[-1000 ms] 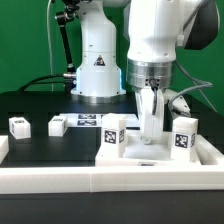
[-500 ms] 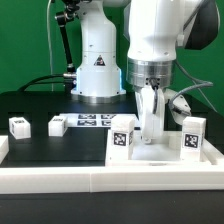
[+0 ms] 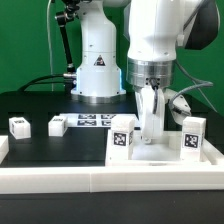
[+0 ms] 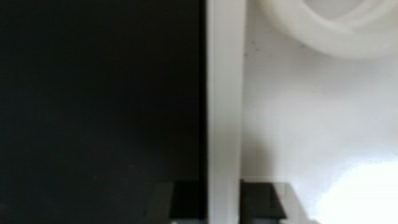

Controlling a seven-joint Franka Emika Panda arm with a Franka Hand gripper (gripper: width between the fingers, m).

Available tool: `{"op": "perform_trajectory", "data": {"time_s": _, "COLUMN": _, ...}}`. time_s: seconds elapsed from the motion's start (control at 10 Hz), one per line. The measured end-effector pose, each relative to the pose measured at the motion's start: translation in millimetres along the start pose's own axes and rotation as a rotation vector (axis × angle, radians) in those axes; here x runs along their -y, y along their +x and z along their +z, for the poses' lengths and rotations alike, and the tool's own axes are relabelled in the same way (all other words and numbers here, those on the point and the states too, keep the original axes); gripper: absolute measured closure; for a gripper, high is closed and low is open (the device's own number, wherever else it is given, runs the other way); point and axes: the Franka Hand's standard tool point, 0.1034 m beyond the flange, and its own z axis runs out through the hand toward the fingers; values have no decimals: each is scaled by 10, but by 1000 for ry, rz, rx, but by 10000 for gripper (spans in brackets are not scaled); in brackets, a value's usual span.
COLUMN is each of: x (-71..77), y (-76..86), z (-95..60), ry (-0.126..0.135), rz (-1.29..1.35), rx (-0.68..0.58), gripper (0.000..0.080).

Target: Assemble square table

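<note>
The square table's white slab [image 3: 165,156] lies flat on the black table at the exterior view's right. Two tagged white legs stand upright on it, one [image 3: 123,138] at its left corner and one [image 3: 192,137] at its right. My gripper [image 3: 150,128] reaches straight down between them. In the wrist view the slab's thin edge [image 4: 224,110] runs between my dark fingers [image 4: 185,205], so the gripper [image 4: 224,198] is closing on it. A round recessed hole [image 4: 347,20] shows in the slab's face [image 4: 320,120].
Two loose tagged leg blocks [image 3: 18,125] [image 3: 57,124] sit on the black table at the exterior view's left. The marker board [image 3: 90,120] lies behind them, before the robot's base [image 3: 98,70]. A long white rail [image 3: 100,178] runs across the front.
The slab with its two upright legs shifted toward the exterior view's right a second ago. It has held still for the last half second. The gripper is still closing.
</note>
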Motion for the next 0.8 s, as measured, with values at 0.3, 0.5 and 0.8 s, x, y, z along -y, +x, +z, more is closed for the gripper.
{"op": "perform_trajectory", "data": {"time_s": 0.3, "x": 11, "y": 11, "z": -4, "ry": 4, "rz": -90, "rx": -1, "gripper": 720}}
{"op": "perform_trajectory", "data": {"time_s": 0.5, "x": 39, "y": 206, "z": -15, "ry": 6, "rz": -312, "rx": -7, "gripper": 720}}
{"op": "perform_trajectory", "data": {"time_s": 0.8, "x": -23, "y": 467, "z": 19, "ry": -18, "rz": -495, "rx": -6, "gripper": 716}}
